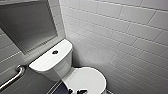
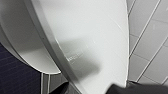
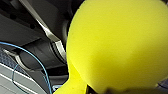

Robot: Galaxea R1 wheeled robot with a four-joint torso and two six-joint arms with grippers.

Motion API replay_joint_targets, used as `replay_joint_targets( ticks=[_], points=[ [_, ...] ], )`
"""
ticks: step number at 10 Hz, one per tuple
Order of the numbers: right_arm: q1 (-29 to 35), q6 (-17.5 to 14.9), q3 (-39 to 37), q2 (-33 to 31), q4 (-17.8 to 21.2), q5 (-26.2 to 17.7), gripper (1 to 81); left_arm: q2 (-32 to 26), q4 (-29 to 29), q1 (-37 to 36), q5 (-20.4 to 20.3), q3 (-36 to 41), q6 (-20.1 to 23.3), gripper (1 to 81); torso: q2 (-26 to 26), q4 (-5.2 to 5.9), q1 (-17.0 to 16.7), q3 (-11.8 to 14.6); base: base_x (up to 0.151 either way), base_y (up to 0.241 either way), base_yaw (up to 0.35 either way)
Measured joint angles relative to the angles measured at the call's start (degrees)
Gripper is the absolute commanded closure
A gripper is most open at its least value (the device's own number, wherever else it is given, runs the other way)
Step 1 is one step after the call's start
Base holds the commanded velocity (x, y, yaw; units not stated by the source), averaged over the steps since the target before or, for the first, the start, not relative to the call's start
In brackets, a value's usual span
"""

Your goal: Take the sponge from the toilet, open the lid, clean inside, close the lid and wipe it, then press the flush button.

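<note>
White tiles (image 1: 120,32) line both walls in the head view, with a grey framed panel (image 1: 27,23) and a grab bar (image 1: 12,77) on the side wall. The toilet (image 1: 53,62) stands in the corner with its flush button (image 1: 55,52) on the tank top. The lid (image 1: 86,80) lies flat over the bowl, so I judge the opening step is not yet done.

In the left wrist view, the lid (image 2: 95,37) spreads out just ahead of the left gripper (image 2: 92,90), whose dark parts sit at the lid's near edge. The bowl (image 2: 22,45) curves away under the rim to one side, with dark floor (image 2: 15,77) below it. This position looks chosen for catching the lid's edge to lift it. I cannot tell whether this gripper is spread or pressed together.

In the right wrist view, the sponge (image 3: 117,42) sits right against the right gripper (image 3: 110,90), off the toilet and close to the camera. The robot's dark body and a blue cable (image 3: 30,53) lie behind it. Because the sponge hangs there with nothing under it, I take it to be pinched by this gripper. It is likely kept back near the body to leave the lid free for the other arm.
</note>
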Motion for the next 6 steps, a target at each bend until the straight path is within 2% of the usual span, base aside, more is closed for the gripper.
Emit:
replay_joint_targets(
  ticks=[3,6],
  points=[
    [0.0,0.0,0.0,0.0,0.0,0.0,81.1,-4.0,-0.4,0.1,-4.9,6.1,0.0,1.0,0.0,0.0,0.0,0.0,0.0,0.0,0.0],
    [0.0,0.0,0.0,0.0,0.0,0.0,81.1,-7.3,-0.4,0.4,-11.8,11.1,0.0,1.0,0.0,0.0,0.0,0.0,0.0,0.0,0.0]
  ],
)
